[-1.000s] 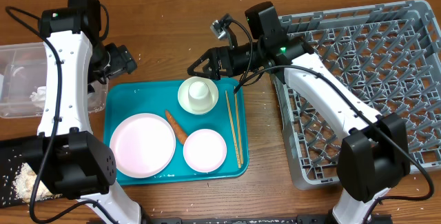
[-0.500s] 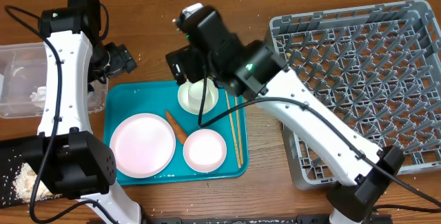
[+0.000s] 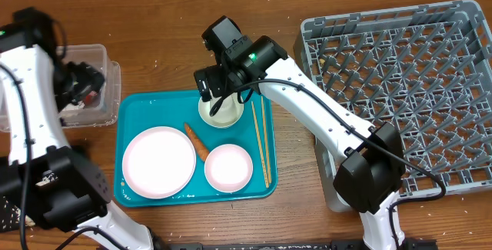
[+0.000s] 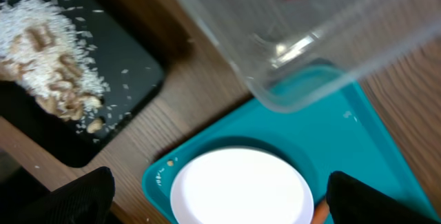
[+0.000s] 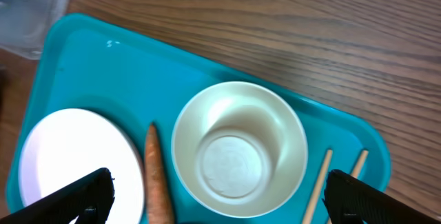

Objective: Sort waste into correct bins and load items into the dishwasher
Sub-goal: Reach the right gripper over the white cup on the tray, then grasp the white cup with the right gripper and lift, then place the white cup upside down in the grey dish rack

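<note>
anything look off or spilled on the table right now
A carrot lies loose on the teal tray, close beside the large plate, which is odd among clean-looking dishes. On the black tray, rice scraps lie scattered beyond their heap. Nothing looks broken or tipped.

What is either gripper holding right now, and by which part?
Nothing is held. The right gripper hovers open over the white bowl. The left gripper is open and empty too, near the clear tub.
</note>
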`<action>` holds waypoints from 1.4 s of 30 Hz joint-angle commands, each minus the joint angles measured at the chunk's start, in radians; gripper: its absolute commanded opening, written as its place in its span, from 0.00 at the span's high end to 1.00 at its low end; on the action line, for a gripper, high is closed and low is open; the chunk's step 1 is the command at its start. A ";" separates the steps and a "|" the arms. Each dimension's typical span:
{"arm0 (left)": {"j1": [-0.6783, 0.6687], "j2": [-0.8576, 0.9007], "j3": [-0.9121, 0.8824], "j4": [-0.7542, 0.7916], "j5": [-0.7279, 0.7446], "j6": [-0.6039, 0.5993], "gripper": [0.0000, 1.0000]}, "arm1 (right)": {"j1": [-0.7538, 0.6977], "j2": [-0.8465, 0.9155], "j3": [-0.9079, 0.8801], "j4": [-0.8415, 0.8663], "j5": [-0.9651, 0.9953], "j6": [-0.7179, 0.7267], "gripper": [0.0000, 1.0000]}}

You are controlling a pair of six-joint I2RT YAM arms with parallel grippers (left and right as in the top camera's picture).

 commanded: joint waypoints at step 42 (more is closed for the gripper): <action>0.058 0.003 0.019 -0.004 -0.020 -0.028 0.00 | -0.273 -0.034 0.499 -0.312 0.024 0.088 0.46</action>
